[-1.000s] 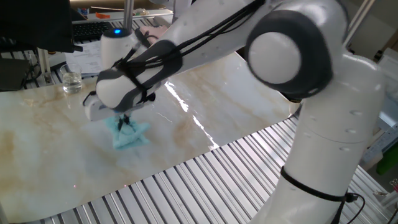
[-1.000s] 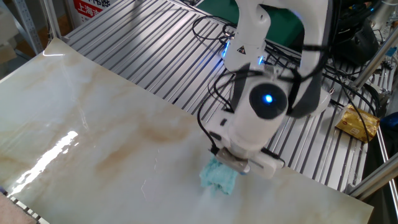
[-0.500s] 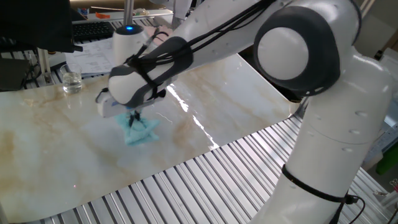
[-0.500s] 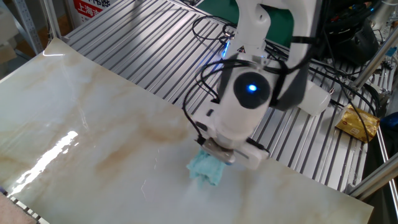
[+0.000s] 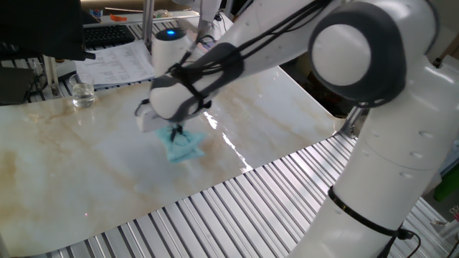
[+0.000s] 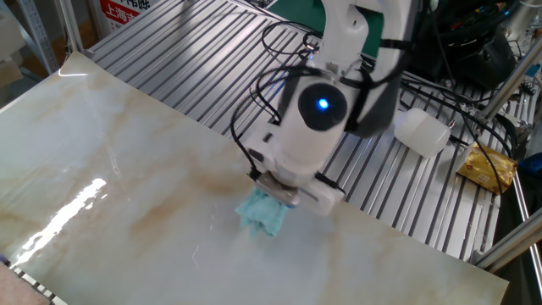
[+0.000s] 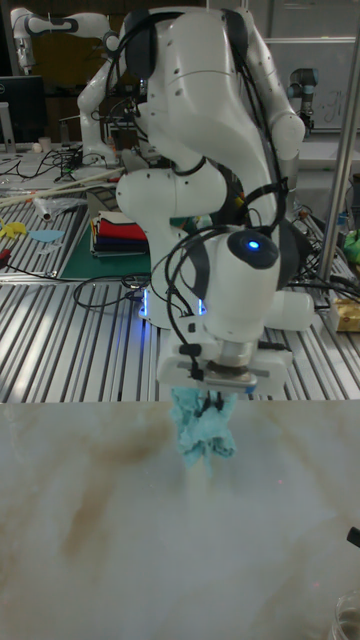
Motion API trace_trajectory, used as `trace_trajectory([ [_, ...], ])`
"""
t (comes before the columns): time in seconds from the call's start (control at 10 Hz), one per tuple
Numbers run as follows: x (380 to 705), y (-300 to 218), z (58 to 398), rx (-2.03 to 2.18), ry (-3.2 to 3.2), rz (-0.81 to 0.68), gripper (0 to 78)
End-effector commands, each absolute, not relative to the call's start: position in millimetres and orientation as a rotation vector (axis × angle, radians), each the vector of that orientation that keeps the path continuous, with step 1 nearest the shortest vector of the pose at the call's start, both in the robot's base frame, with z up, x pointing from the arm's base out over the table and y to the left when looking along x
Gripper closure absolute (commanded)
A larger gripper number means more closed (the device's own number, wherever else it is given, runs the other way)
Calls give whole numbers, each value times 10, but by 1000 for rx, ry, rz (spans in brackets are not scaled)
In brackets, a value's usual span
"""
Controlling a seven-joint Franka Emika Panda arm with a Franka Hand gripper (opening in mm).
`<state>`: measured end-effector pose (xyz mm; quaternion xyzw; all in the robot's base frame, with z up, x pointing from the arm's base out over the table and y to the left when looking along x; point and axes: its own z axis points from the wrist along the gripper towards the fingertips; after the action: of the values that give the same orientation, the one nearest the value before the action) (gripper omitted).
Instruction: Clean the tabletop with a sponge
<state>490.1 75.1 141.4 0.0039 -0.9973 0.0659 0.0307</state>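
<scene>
Ribbed metal slats [image 6: 195, 68] surround the glossy marble-look tabletop [image 5: 64, 165], and behind it we see a desk with papers and a small glass [image 5: 82, 94] near the far edge. Our hand [image 7: 212, 404] points straight down and is closed on the crumpled light-blue sponge [image 7: 203, 432], which is held just above the tabletop close to the edge that meets the slats. We judge that the wiping is in the middle, because the sponge is moving across the tabletop. The main risk is this edge: if the stroke goes too far toward it, the sponge can slip off and catch in the grooves. Only a small part of the sponge is pinched, so strong friction could pull it out. With too little pressure, it would only slide over any stains.
</scene>
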Motion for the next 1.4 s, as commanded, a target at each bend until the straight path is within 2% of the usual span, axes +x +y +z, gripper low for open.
trace_trajectory([
  [0.1, 4723, 412, 1518, -89, -3092, 310, 763],
  [0.2, 4701, 361, 1516, -138, -3087, 358, 763],
  [0.7, 4691, 292, 1479, -218, -3095, 352, 763],
  [1.0, 4691, 292, 1479, -345, -3068, 132, 763],
  [1.4, 4691, 292, 1479, -577, -3044, 138, 763],
])
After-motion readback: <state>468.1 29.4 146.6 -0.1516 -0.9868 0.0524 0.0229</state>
